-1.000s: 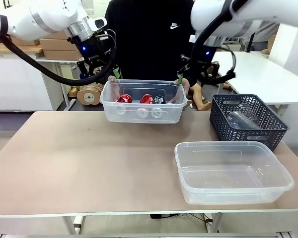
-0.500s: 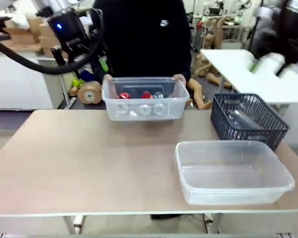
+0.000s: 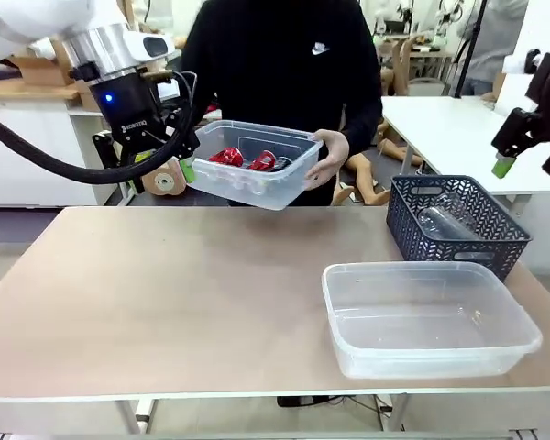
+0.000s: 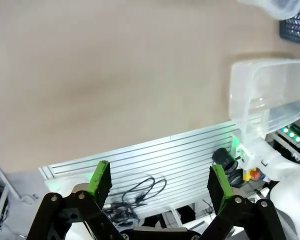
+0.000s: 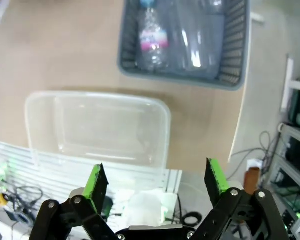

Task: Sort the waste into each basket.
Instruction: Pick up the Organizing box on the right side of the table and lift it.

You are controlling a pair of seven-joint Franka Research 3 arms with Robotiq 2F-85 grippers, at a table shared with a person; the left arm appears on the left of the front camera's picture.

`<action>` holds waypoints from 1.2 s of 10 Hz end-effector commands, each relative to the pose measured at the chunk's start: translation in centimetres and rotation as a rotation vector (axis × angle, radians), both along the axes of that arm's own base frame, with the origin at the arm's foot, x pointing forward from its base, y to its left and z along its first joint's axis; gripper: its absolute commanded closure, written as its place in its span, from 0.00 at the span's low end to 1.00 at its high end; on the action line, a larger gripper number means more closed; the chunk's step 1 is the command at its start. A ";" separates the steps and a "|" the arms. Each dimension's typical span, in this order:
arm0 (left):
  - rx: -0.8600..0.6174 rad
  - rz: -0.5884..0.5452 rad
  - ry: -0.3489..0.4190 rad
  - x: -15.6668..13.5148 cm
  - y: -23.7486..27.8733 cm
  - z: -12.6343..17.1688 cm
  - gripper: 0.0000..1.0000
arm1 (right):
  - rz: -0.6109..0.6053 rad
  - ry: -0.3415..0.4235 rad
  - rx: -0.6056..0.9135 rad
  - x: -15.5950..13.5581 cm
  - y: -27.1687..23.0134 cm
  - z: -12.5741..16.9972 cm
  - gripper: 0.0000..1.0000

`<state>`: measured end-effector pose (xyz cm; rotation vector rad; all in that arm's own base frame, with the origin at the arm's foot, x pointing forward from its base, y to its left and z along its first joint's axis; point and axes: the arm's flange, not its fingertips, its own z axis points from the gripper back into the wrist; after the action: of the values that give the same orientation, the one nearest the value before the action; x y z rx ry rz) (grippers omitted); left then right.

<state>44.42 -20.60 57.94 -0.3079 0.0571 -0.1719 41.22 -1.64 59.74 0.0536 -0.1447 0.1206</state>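
A person's hand (image 3: 324, 156) holds a clear tub (image 3: 257, 185) tilted above the table's far edge. Red crushed cans (image 3: 227, 157) lie inside it, beside a darker one (image 3: 282, 163). My left gripper (image 3: 165, 165) hangs open just left of that tub, apart from it. Its green pads (image 4: 100, 176) stand wide over the slatted metal strip and cables beyond the table's edge, with nothing between them in the left wrist view (image 4: 157, 172). My right gripper (image 3: 529, 163) is open at the far right, above the table's right end. Below the right gripper (image 5: 155, 172) lies the second clear tub (image 5: 97, 130), which is empty (image 3: 431, 316).
A dark grey lattice basket (image 3: 495, 243) stands at the back right with a clear bottle (image 3: 440, 218) lying in it; the same basket (image 5: 230, 60) and bottle (image 5: 152, 37) show from above. The person stands at the far side.
Both grippers have come away from the ends of the tub with cans. The right arm swung out to the far right. The person has lifted and tilted that tub.
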 end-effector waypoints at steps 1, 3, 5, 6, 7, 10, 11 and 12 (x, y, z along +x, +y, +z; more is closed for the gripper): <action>0.003 -0.012 0.011 -0.1 -0.2 -0.7 0.00 | 0.000 -0.012 -0.003 0.2 0.1 -0.5 0.00; -0.026 0.220 0.058 -3.8 -9.2 -3.7 0.00 | 0.013 0.068 -0.029 -4.1 -2.0 -3.9 0.00; 0.094 0.166 0.093 -6.4 -18.3 -8.0 0.00 | 0.035 0.178 -0.034 -8.1 -3.3 -7.8 0.00; 0.132 0.160 0.089 -6.5 -21.8 -9.8 0.00 | 0.038 0.243 -0.048 -9.5 -3.0 -10.1 0.00; 0.137 0.153 0.071 -6.4 -24.7 -11.3 0.00 | 0.085 0.322 -0.050 -10.5 -2.4 -12.9 0.00; 0.133 0.127 0.103 -9.9 -25.7 -13.4 0.00 | 0.039 0.340 -0.021 -10.7 -1.9 -14.2 0.00; 0.133 0.127 0.103 -9.9 -25.7 -13.4 0.00 | 0.039 0.340 -0.021 -10.7 -1.9 -14.2 0.00; 0.181 0.097 0.136 -8.3 -26.9 -15.6 0.00 | 0.039 0.340 -0.021 -10.7 -1.9 -14.2 0.00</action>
<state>35.85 -47.43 43.37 -0.1526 0.1758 -0.0444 30.35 -3.39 44.77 0.0553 0.2081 0.1515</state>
